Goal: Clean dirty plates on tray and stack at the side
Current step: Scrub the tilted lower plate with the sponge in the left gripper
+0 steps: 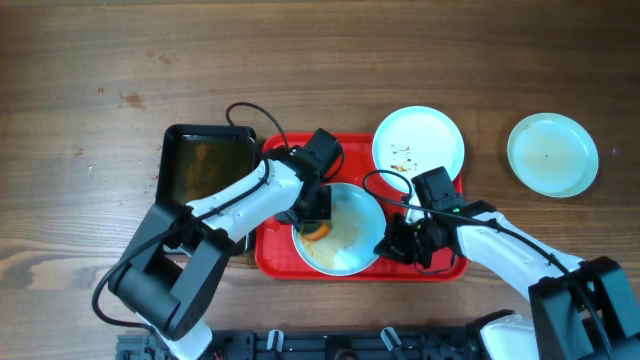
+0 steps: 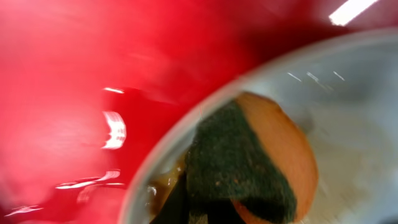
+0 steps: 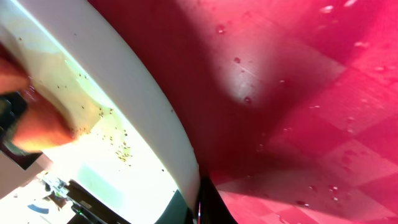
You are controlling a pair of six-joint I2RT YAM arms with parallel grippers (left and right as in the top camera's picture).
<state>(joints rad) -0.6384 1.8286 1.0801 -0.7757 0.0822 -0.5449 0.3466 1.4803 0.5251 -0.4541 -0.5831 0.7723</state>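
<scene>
On the red tray a pale plate holds brownish residue. My left gripper is shut on an orange sponge with a dark green scouring face, which presses onto the plate's inside near its left rim. My right gripper is shut on that plate's right rim, its jaws pinching the edge low in the right wrist view. Brown specks dot the plate there. A second speckled plate rests at the tray's far right corner. Off the tray, a third plate lies on the table at right.
A black metal pan holding brownish liquid stands against the tray's left side. Both arms reach in from the near edge, and cables arch over the tray. Bare wooden table surrounds everything.
</scene>
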